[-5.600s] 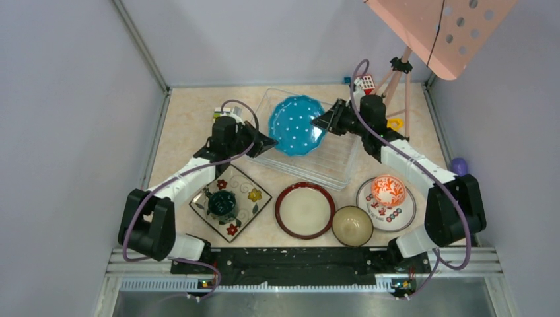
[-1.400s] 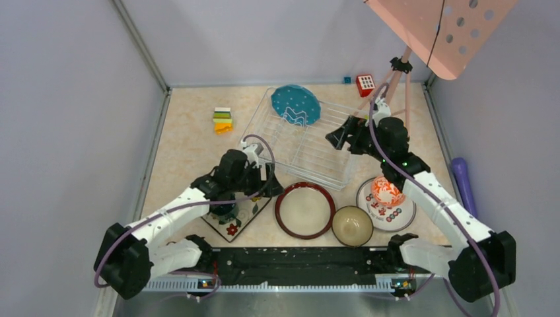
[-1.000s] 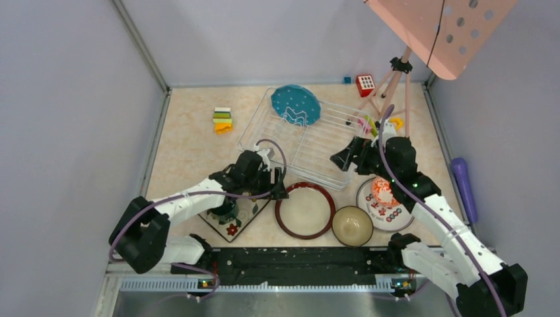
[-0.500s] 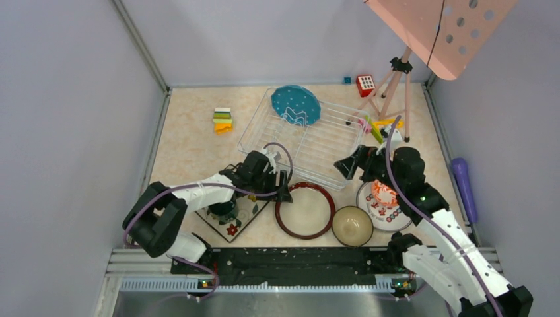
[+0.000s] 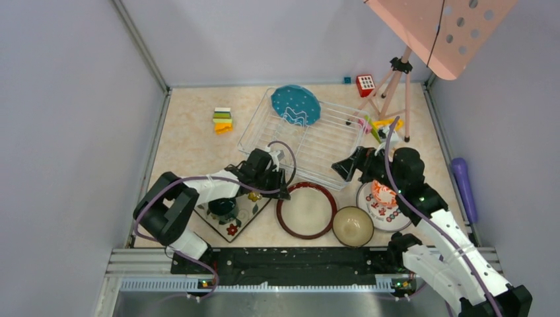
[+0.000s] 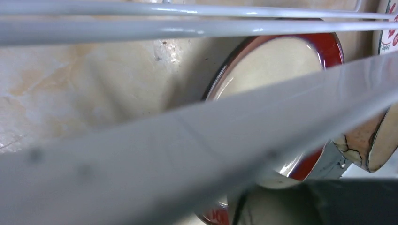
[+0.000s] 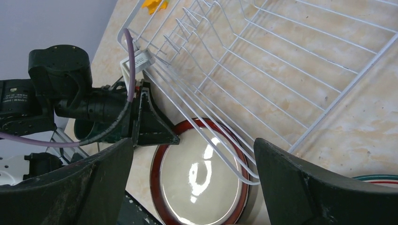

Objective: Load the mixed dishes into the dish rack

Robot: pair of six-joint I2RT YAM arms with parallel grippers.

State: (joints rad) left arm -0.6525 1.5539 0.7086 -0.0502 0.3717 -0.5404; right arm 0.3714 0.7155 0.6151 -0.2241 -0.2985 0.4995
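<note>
- By the dish rack, my left claw is at the brown-rimmed cream plate; grip unclear.
- Right claw gapes empty.
- Likely stiff, slick, breakable: pinch its rim.

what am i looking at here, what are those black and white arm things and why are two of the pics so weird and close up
It is a robot with a left arm and a right arm, bolted at the near edge of a table. The wide picture looks down from above. The two close ones come from a camera on each wrist.

On the table are a wire rack with a blue plate in it, a brown-rimmed plate, a tan bowl, a red-white bowl on a white plate, a mug on a square plate, and toy blocks.

The left claw sits at the brown-rimmed plate's edge; whether it grips is unclear. The right claw hangs open, holding nothing.
</note>
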